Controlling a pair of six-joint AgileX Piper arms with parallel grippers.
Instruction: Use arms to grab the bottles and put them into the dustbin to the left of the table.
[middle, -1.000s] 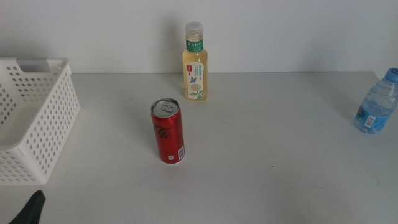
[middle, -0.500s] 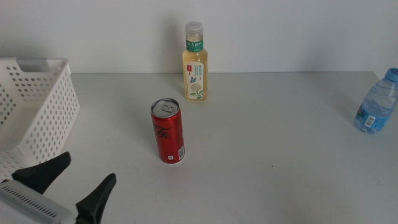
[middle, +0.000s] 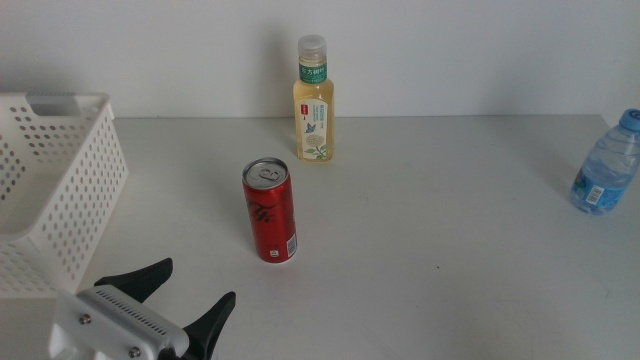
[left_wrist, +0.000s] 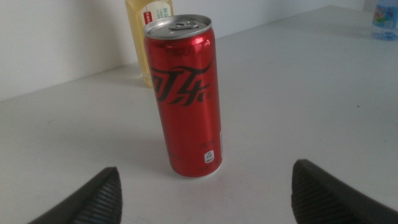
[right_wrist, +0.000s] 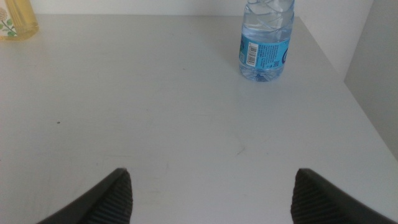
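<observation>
Red can upright, just ahead of spread left pincer, untouched.

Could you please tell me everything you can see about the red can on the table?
The red can is slim and tall, glossy metal by its look, with black script on its side, a small white label patch low down, and a silver top whose pull tab looks unopened. It stands upright on the off-white table, in front of the yellow tea bottle and apart from it. The open left gripper faces it from nearby; nothing but the table touches it.
</observation>
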